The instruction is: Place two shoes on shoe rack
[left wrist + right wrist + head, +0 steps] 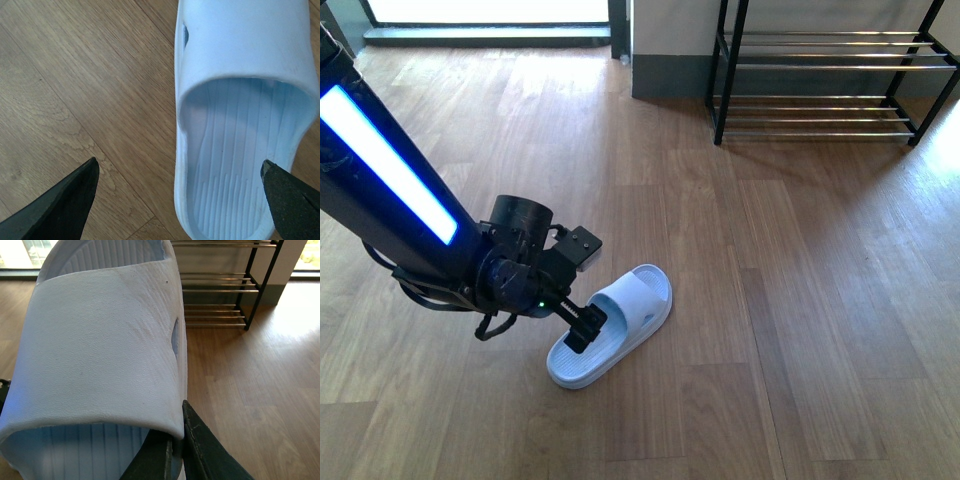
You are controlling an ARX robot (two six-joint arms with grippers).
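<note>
Pale-blue rubber slide (pixel 615 322) on wooden floor (pixel 790 300): left claw (pixel 578 335) wide open astride its heel, gripping nothing. Right claw (pixel 175 452) pinches second matching slide (pixel 100 340). Next: close, carry to black chrome-barred rack (pixel 820 67).

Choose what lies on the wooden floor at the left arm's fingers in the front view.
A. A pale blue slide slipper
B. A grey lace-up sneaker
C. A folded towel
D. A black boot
A: a pale blue slide slipper with a wide strap and an open heel lies on the floor, with the left gripper at its heel end.
</note>
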